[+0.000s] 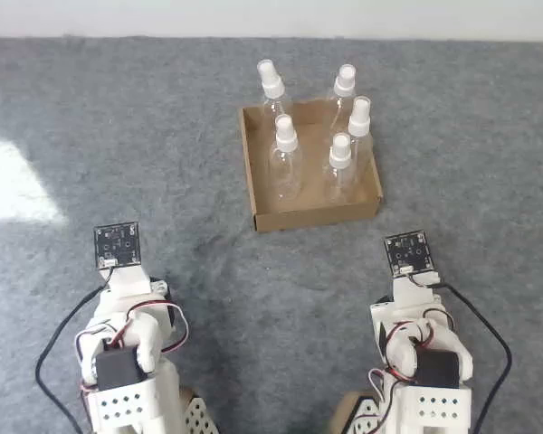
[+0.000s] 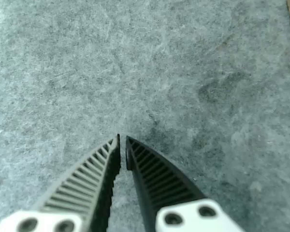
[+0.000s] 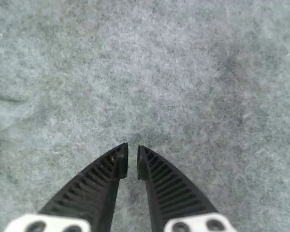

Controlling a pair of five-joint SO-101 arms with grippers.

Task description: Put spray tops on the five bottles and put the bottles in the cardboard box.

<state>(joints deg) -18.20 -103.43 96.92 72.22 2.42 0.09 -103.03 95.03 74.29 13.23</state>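
My left hand [image 2: 123,140] and right hand [image 3: 132,147] sit closed, empty, and I judge the bottles [image 1: 286,167] in the cardboard box [image 1: 315,216] light, slick, best gripped mid-body.

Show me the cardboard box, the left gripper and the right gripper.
cardboard box [image 1: 317,215], high view, near wall
left gripper [image 2: 122,139], left wrist view, midway between fingertips
right gripper [image 3: 132,147], right wrist view, midway between fingertips
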